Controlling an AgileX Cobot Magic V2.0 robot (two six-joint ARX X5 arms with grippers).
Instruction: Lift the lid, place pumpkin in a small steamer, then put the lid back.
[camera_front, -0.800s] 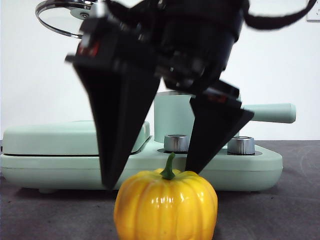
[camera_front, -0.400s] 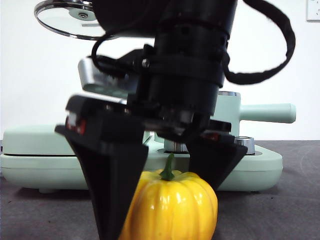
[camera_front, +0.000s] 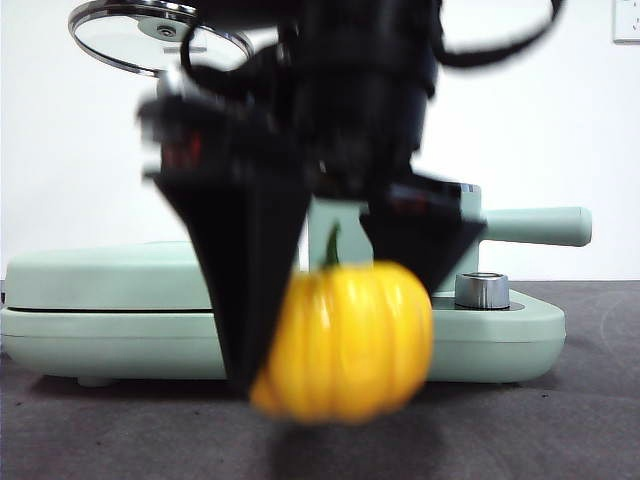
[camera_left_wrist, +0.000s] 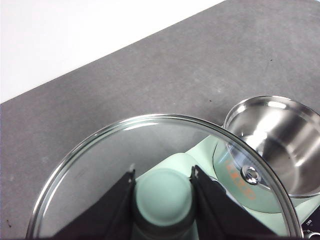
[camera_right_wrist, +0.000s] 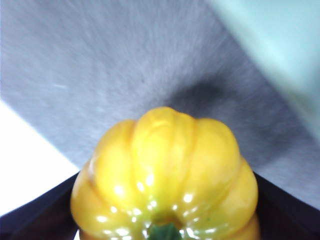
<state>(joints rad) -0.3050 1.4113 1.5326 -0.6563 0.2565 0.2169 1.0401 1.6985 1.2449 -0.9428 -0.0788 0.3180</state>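
Gripping the pumpkin (camera_front: 345, 340) from both sides, your right gripper (camera_front: 340, 330) has its two black jaws pressed against the yellow-orange ribs, and the pumpkin hangs clear of the dark grey table (camera_front: 560, 420) with a soft shadow on the table under it. In the front view the fruit is blurred and tilted, its green stem (camera_front: 331, 246) poking up between the jaws. Your right wrist view shows the same hold: the pumpkin (camera_right_wrist: 165, 180) fills the lower part of the picture, a jaw against each flank, grey table beyond it.

Your left gripper (camera_left_wrist: 163, 200) is clamped on the mint-green knob (camera_left_wrist: 163, 199) of the lid (camera_left_wrist: 90, 170), one jaw on each side of it, and holds the glass disc up in the air; in the front view you see the lid (camera_front: 130, 35) high at the upper left, well above the appliance.

Behind the pumpkin stands the small steamer (camera_front: 335, 225), mostly hidden by the arm, with its long handle (camera_front: 540, 226) sticking out to the side. It sits on the mint-green base (camera_front: 500, 335), next to a steel dial (camera_front: 482, 290). Through the left wrist view you see the steamer's bare steel inside (camera_left_wrist: 280, 140), uncovered.
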